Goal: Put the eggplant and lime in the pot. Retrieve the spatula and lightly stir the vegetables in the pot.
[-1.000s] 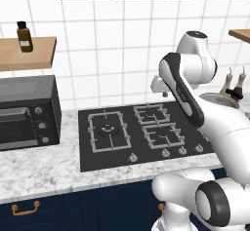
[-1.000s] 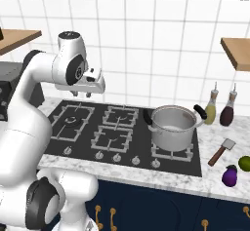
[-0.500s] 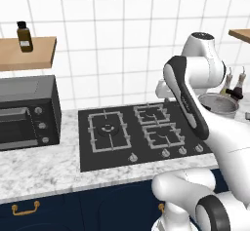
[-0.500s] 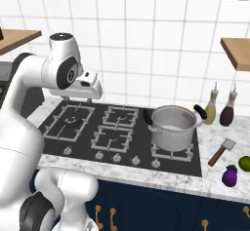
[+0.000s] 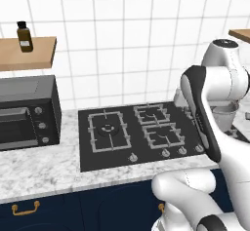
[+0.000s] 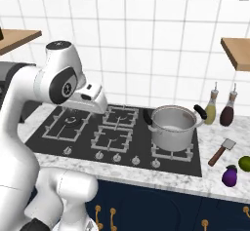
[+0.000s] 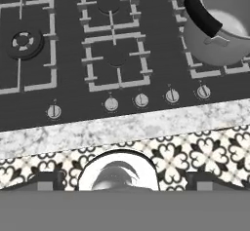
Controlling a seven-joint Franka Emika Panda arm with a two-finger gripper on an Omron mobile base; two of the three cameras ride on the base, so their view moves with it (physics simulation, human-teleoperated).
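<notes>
Gripper (image 7: 122, 179) hanging above the front edge of the stove (image 7: 97, 54), both finger tips (image 7: 46, 180) set wide apart at the bottom of the hand view, jaws spread and clasping nothing. Below them, patterned floor tiles (image 7: 205, 152) and the marble counter edge (image 7: 146, 125).

Pot (image 6: 172, 126) standing on the right front burner of the stove (image 6: 117, 132), upright, shiny silver-grey, with 2 black handles (1 toward the bottles, 1 toward the middle burners). Inside of the pot pale and bare as far as the right base view shows. In the hand view, pot (image 7: 222, 25) at the top right corner, black handle pointing toward the middle burners. In the left base view, pot (image 5: 222, 118) mostly hidden behind the arm.

Spatula (image 6: 222, 151) lying flat on the counter (image 6: 215, 169) just right of the stove, dark handle toward the front edge. Eggplant (image 6: 229, 175), purple, near the front right of the counter, with lime (image 6: 244, 163) just beside it, slightly farther back. All 3 well apart from the gripper.

2 bottles (image 6: 213, 109) upright against the tiled wall behind the spatula. Toaster oven (image 5: 27, 110) on the counter left of the stove; small brown bottle (image 5: 24, 36) on the wooden shelf (image 5: 29, 52) above it.
</notes>
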